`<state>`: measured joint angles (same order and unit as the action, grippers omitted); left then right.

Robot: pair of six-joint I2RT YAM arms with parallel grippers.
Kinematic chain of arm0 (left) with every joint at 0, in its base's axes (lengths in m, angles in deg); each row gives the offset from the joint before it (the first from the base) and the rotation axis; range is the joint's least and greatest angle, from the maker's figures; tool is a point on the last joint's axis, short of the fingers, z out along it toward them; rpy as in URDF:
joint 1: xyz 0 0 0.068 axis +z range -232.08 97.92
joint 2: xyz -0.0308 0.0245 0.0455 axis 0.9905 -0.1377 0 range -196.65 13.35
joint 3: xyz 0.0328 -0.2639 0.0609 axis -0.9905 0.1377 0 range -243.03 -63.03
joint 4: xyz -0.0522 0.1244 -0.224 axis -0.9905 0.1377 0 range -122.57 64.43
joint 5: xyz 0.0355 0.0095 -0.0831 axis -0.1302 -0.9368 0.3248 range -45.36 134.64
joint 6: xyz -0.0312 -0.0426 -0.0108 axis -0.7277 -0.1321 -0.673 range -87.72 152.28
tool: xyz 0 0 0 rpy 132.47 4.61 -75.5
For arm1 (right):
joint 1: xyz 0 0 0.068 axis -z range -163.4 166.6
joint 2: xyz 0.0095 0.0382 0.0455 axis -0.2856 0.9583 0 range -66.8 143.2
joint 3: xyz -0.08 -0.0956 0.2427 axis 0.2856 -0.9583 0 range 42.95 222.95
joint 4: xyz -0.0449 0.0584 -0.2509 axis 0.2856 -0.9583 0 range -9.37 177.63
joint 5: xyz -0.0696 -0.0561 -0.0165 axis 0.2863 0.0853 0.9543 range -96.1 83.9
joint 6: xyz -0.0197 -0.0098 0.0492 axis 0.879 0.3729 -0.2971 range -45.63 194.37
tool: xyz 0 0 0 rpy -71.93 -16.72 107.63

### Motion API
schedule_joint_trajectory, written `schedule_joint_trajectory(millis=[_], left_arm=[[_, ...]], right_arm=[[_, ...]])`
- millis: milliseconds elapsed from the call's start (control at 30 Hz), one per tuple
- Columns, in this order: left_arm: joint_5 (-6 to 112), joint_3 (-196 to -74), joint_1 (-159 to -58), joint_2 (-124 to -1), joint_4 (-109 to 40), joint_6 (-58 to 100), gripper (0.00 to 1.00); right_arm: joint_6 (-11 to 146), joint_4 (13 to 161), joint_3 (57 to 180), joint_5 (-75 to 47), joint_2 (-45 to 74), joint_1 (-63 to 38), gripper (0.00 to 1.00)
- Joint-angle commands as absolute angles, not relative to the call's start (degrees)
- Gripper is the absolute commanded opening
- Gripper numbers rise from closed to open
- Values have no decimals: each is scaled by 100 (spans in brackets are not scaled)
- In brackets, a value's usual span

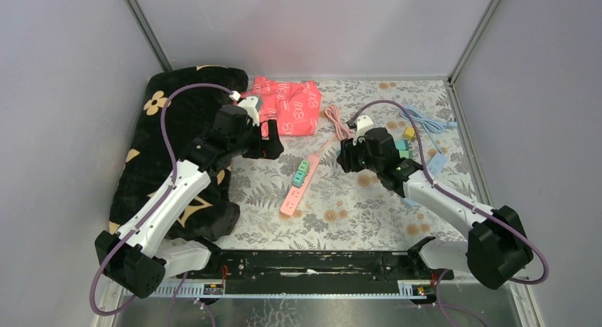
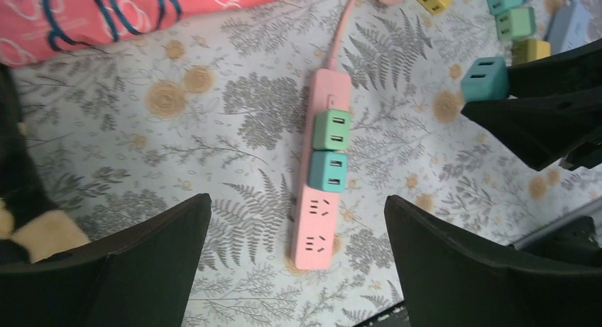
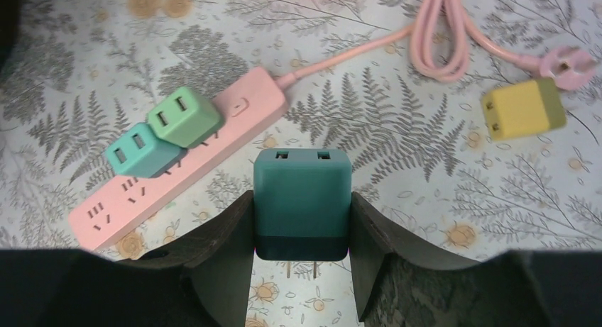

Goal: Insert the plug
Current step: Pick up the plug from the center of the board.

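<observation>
A pink power strip (image 1: 295,185) lies on the fern-print table cover, between the arms. A green adapter (image 2: 331,129) and a teal adapter (image 2: 328,171) sit in its sockets; two sockets at the near end (image 2: 316,228) show bare. My right gripper (image 3: 302,199) is shut on a dark teal plug (image 3: 302,181), prongs pointing down, held above the cover just right of the strip (image 3: 170,167). My left gripper (image 2: 297,217) hovers open high up, left of the strip's far end, fingers well apart. The held plug (image 2: 485,79) also shows in the left wrist view.
A black flower-print cloth (image 1: 170,150) covers the left side, a pink printed bag (image 1: 287,103) lies at the back. The strip's pink cable (image 3: 440,36) coils behind it. A loose yellow plug (image 3: 523,108), more plugs (image 2: 518,22) and a blue strip (image 1: 434,164) lie at the right.
</observation>
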<state>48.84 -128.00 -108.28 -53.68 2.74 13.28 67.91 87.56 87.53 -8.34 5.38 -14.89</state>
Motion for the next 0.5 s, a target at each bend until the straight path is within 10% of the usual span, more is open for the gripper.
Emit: schedule_joint_trajectory(millis=[0, 467], left_arm=[[5649, -13030, -10791, -5525, 353, 1071, 100], [7006, -13020, -10824, -5839, -16, 503, 100]], right_arm=[[7204, 9741, 8494, -1250, 180, -1792, 22], [8223, 10753, 8557, -1953, 558, -2606, 22]])
